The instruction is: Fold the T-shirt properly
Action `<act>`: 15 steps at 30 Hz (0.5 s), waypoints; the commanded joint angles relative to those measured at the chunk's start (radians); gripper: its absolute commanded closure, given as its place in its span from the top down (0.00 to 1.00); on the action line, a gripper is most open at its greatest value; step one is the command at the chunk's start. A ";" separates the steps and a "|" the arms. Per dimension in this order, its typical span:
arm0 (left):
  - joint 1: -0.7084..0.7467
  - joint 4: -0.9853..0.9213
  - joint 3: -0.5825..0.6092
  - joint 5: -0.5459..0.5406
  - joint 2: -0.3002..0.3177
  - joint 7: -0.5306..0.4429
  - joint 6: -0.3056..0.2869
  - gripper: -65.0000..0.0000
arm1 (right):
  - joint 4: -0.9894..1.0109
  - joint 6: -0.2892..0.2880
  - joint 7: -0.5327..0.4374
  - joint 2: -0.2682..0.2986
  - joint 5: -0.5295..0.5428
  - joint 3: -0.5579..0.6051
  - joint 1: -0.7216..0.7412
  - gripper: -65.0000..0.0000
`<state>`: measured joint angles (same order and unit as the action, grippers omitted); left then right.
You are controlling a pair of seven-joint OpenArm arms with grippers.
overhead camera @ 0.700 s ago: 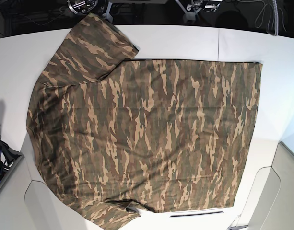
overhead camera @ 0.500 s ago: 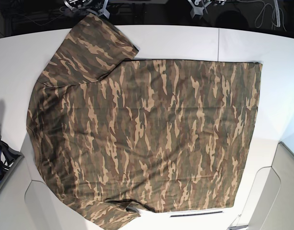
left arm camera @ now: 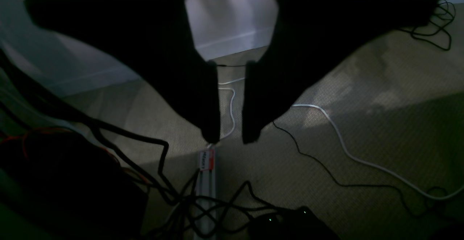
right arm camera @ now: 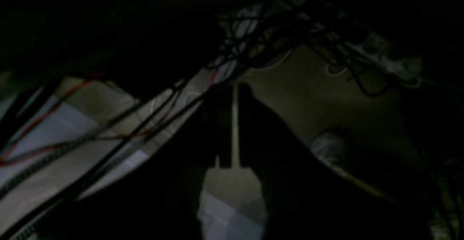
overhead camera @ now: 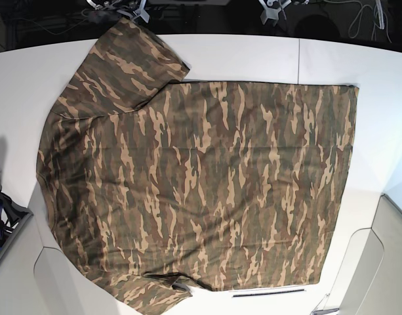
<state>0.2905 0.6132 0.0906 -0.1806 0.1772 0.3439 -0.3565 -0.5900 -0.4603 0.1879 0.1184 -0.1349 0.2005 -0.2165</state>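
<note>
T-shirt (overhead camera: 201,190): spread flat on the white tabletop (overhead camera: 253,56), one sleeve's end close to one of the tools, which hang off the tabletop's far edge.
Print: camouflage in olive green, brown and tan patches, streaks running across the body.
Lay: hem at the base view's right, shoulders at its left; body smooth, with faint ripples.
Sleeves: one sleeve (overhead camera: 125,65) lies toward the far edge, angled outward; the other sleeve (overhead camera: 148,292) sits at the near edge, with a small fold where it meets the body.
Collar: cannot be told from the base view.
Left tool (left arm camera: 232,136): part shut; dark fingers (left arm camera: 208,102) stand slightly apart with floor showing between them, grasping nothing.
Right tool (right arm camera: 235,91): shut to a narrow gap, holding nothing; the view is very dark.
Tabletop: white, with a seam (overhead camera: 299,59) running across it and rounded white panels at the near corners.
Floor below the left tool: tan carpet (left arm camera: 380,116), a white cable (left arm camera: 348,153), black cables (left arm camera: 311,160) and a power strip (left arm camera: 206,182).
Floor below the right tool: tangled black and red cables (right arm camera: 108,127) over carpet; details are dim.
Base view, near-left edge: a dark tray (overhead camera: 7,230) with blue parts.
</note>
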 commanded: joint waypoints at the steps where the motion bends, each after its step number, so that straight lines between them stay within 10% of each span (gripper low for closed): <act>1: 0.009 0.005 0.001 -0.002 0.003 0.005 -0.009 0.21 | -0.009 -0.008 -0.004 0.000 0.004 -0.002 -0.001 0.06; 15: 0.051 0.045 0.001 -0.073 0.009 0.032 -0.206 0.21 | -0.133 -0.009 0.000 0.001 0.040 -0.002 -0.069 0.06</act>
<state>0.3340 0.6506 0.0906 -0.2481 0.1799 0.3729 -0.5453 -0.7151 -0.4587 0.1951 0.1165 -0.1005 0.2005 -0.2779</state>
